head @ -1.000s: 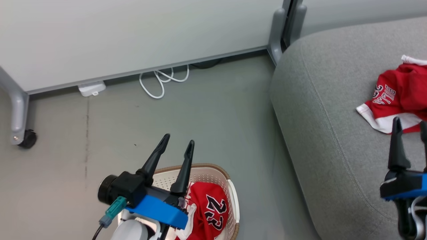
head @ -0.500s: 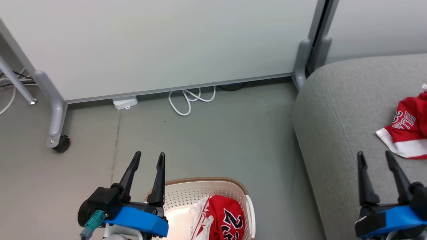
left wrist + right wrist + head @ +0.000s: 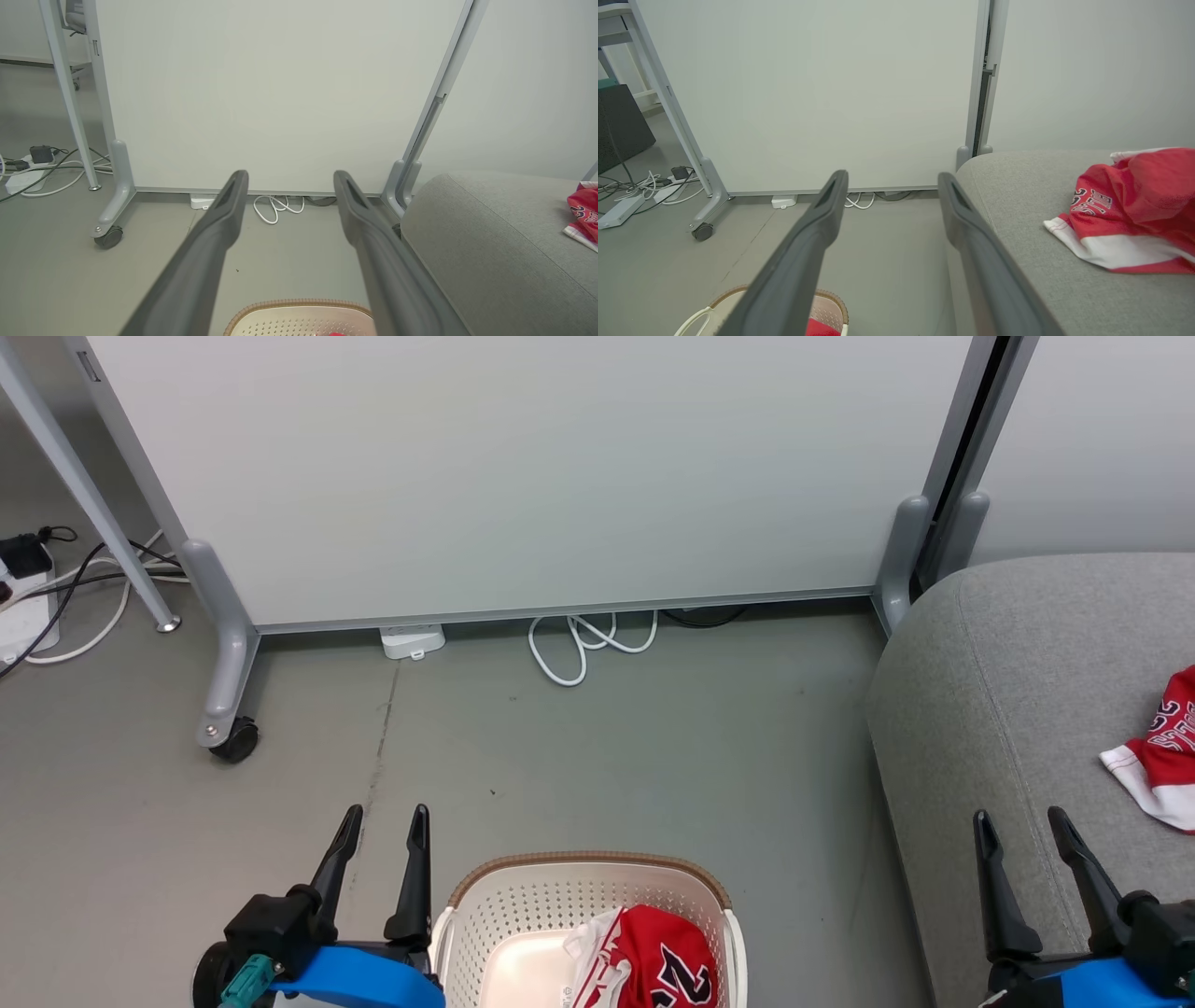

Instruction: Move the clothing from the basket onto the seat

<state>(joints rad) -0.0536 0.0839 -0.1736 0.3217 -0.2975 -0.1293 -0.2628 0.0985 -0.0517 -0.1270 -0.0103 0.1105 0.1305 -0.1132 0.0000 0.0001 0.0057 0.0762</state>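
Observation:
The cream basket (image 3: pixel 588 870) with its brown rim sits on the floor at the bottom middle of the head view, and a red and white jersey (image 3: pixel 653 957) lies in its right half. A second red jersey (image 3: pixel 1162 756) (image 3: pixel 1125 219) rests on the grey couch seat (image 3: pixel 1018 681) (image 3: pixel 1017 196) at the right. My left gripper (image 3: pixel 385 819) hangs open just left of the basket, nothing between its fingers. Over the couch's front edge my right gripper (image 3: pixel 1018 821) is open and empty. The left wrist view looks over the basket rim (image 3: pixel 299 305).
A white partition panel on grey wheeled legs (image 3: pixel 224 691) stands behind the basket. A coiled white cable (image 3: pixel 579 644) and a small white box (image 3: pixel 411 641) lie at its foot. A power strip with cords (image 3: pixel 28 607) sits far left. Bare grey floor spreads between basket and panel.
The head camera has turned left and lifted, so the couch and its jersey slid toward the right edge. Both grippers have drawn back toward the bottom, still open.

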